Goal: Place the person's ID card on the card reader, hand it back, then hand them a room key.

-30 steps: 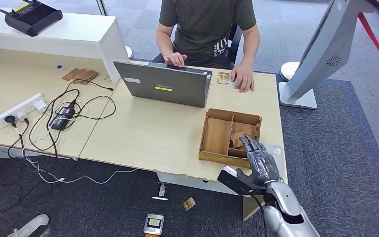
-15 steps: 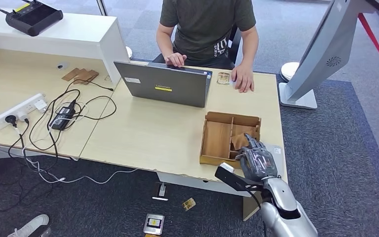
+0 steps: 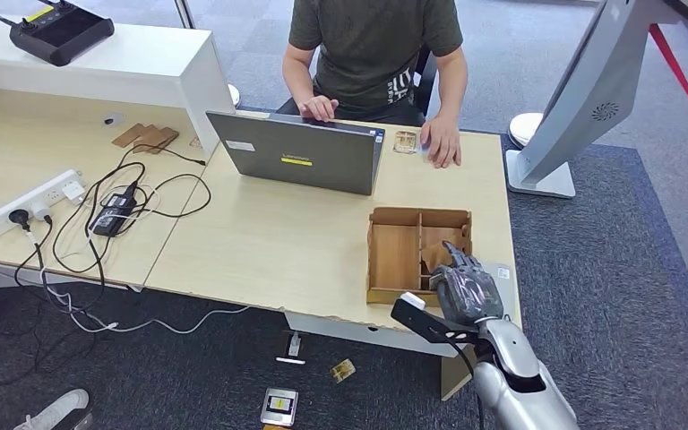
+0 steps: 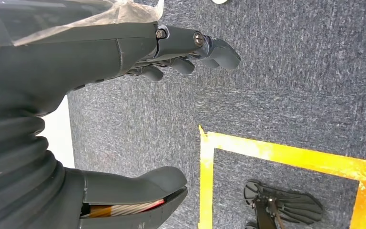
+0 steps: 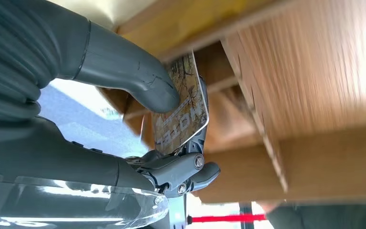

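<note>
Right wrist view has the right robot hand [image 5: 171,129] pinching the room key [image 5: 181,112] over the wooden tray [image 3: 394,255] on the worktop [image 3: 269,242], so it probably wants a straight lift clear of the dividers.

Head view bright, even overhead light, soft short shadows under the laptop [image 3: 300,152] and cables on the worktop [image 3: 260,242]; sharp, slight bending at edges. Right wrist view: wooden box [image 5: 310,86] motion-blurred and overexposed, card [image 5: 181,112] and thumb sharper. Left wrist view clear, carpet [image 4: 290,86] evenly lit
</note>
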You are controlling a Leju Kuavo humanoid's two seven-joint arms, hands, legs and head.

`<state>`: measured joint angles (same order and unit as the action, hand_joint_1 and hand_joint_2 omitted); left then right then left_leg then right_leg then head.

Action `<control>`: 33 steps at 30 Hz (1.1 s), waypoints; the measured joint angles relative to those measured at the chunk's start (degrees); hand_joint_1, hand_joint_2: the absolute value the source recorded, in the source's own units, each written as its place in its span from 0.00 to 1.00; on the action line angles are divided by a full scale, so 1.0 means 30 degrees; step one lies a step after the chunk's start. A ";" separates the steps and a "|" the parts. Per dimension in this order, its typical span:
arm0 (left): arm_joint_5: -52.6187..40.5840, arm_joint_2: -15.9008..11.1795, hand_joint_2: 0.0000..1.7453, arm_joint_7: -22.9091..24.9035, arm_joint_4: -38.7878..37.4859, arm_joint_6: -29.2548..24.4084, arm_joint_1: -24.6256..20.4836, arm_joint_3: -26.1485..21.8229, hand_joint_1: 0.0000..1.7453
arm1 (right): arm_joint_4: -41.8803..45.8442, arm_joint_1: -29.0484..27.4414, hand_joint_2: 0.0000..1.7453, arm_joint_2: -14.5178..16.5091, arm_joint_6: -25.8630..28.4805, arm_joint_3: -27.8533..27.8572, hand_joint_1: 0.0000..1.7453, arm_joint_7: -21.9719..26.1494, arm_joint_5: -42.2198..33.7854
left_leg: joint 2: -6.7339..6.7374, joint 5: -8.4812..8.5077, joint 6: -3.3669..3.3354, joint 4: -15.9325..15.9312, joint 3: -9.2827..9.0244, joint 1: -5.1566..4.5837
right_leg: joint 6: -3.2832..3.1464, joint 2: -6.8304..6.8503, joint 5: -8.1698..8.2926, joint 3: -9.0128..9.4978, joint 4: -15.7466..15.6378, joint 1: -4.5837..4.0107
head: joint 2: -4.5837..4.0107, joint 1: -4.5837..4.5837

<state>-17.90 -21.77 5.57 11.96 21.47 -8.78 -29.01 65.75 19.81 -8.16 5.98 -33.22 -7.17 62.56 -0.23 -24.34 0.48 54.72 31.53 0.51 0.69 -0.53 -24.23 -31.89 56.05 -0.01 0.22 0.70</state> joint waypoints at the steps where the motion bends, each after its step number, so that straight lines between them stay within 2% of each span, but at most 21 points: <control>1: -0.0013 0.0000 1.00 -0.0027 -0.0002 -0.0009 0.0012 -0.0029 0.00 | 0.0272 0.0044 1.00 -0.0055 -0.0013 0.0114 1.00 0.0098 -0.0036 | 0.0000 0.0000 0.0000 0.0000 -0.0001 0.0000 | 0.0000 0.0000 0.0000 0.0000 0.0000 0.0000 | 0.0000 0.0000; 11: -0.0304 0.0025 1.00 -0.0317 -0.0015 -0.0162 0.0091 -0.0310 0.00 | 0.3835 0.1502 1.00 -0.0244 -0.0097 0.1697 1.00 0.1921 0.0121 | 0.0004 0.0001 0.0001 0.0000 -0.0004 0.0002 | -0.0001 -0.0001 0.0001 -0.0002 0.0003 -0.0001 | 0.0000 0.0002; 16: -0.0889 0.0129 1.00 0.0018 -0.0015 -0.0155 -0.0286 -0.0315 0.00 | 0.3720 0.3102 1.00 0.0609 0.0243 0.1963 1.00 0.3481 -0.0796 | 0.0005 0.0008 0.0009 0.0000 -0.0002 0.0002 | -0.0009 -0.0002 0.0006 -0.0007 0.0010 -0.0002 | 0.0000 0.0002; 19: -0.1820 0.0289 1.00 0.0794 -0.0016 0.0191 -0.1021 -0.0264 0.00 | 0.1864 0.5083 1.00 0.1813 0.0387 0.1962 1.00 0.5142 -0.2341 | -0.0001 0.0033 0.0033 0.0001 0.0013 0.0003 | -0.0021 -0.0001 0.0028 -0.0030 0.0030 -0.0003 | 0.0000 -0.0004; 22: -0.3485 0.0600 1.00 0.3182 -0.0022 0.0942 -0.3111 0.0119 0.00 | -0.1837 0.8442 1.00 0.3827 0.0215 0.1918 1.00 0.6753 -0.3903 | -0.0048 0.0166 0.0072 0.0005 0.0167 0.0005 | -0.0039 0.0042 0.0128 -0.0194 0.0061 -0.0003 | 0.0000 0.0002; 24: -0.4156 0.1057 1.00 0.4786 -0.0020 0.1117 -0.5050 0.0449 0.00 | -0.4435 1.0741 1.00 0.5257 0.0270 0.1856 1.00 0.6178 -0.4129 | -0.0162 0.0259 0.0089 0.0006 0.0294 0.0010 | -0.0041 0.0149 0.0177 -0.0291 0.0072 -0.0006 | 0.0000 0.0009; 27: -0.4791 0.2038 1.00 0.5600 -0.0018 0.0945 -0.7003 0.0962 0.00 | -0.7636 1.3202 1.00 0.6507 -0.0039 0.1741 1.00 0.5115 -0.4083 | -0.0254 0.0295 0.0103 0.0005 0.0316 0.0016 | -0.0044 0.0226 0.0196 -0.0288 0.0078 -0.0010 | 0.0000 0.0005; 33: -0.5202 0.4041 1.00 0.5441 -0.0022 0.0003 -0.8044 0.1679 0.00 | -1.1752 1.5580 1.00 0.6880 -0.0972 0.1679 1.00 0.2956 -0.3144 | -0.0170 0.0277 0.0081 0.0017 0.0311 -0.0009 | -0.0015 0.0171 0.0240 -0.0293 0.0019 0.0007 | 0.0000 -0.0004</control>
<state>-33.51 -9.65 21.89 11.89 21.48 -32.91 -23.97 30.50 66.55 12.48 3.07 -28.18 1.70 53.13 -0.74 -23.50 0.72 54.77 32.47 0.48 0.65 -0.01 -23.51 -32.78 56.11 0.01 0.22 0.69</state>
